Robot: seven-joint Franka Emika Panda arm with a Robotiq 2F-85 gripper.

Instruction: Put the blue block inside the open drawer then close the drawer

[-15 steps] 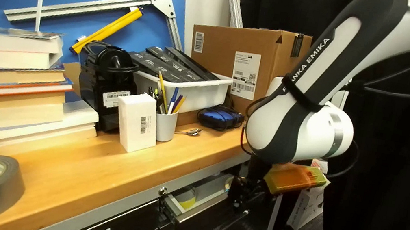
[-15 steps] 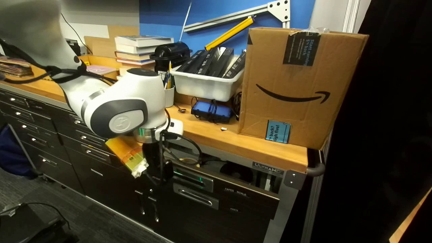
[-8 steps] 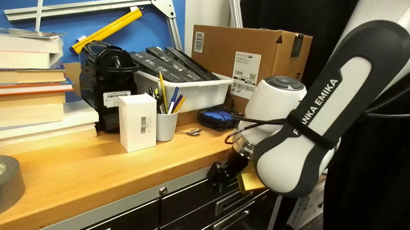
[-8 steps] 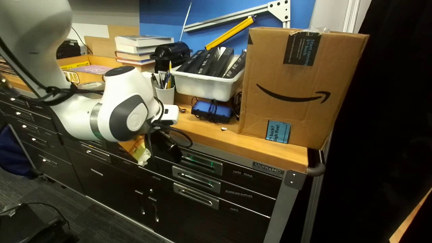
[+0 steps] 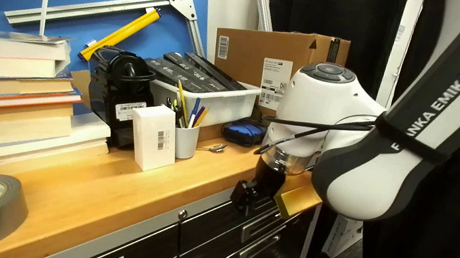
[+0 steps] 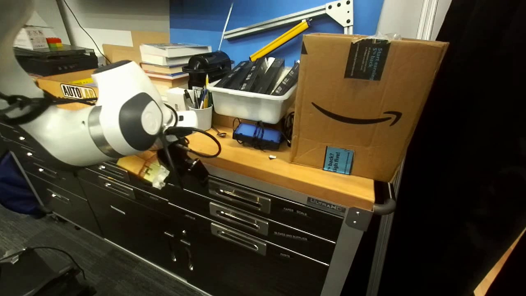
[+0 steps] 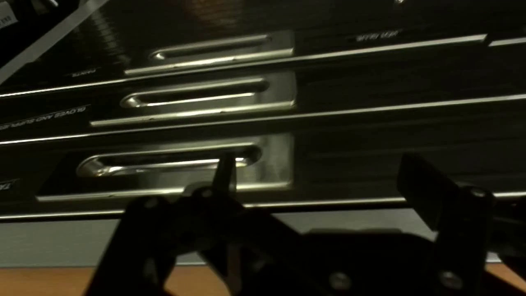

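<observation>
Black gripper (image 7: 319,170): only the wrist view shows its fingers (image 7: 427,191) parted.

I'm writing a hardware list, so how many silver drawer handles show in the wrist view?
3, stacked in the picture: the lowest handle, partly behind a gripper finger; the middle handle, above it; the uppermost handle. More may lie outside the frame.

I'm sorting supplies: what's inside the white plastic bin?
The white plastic bin holds several slanted, long rectangular black boxes with pale lettering; their contents and the bin's floor are covered.
</observation>
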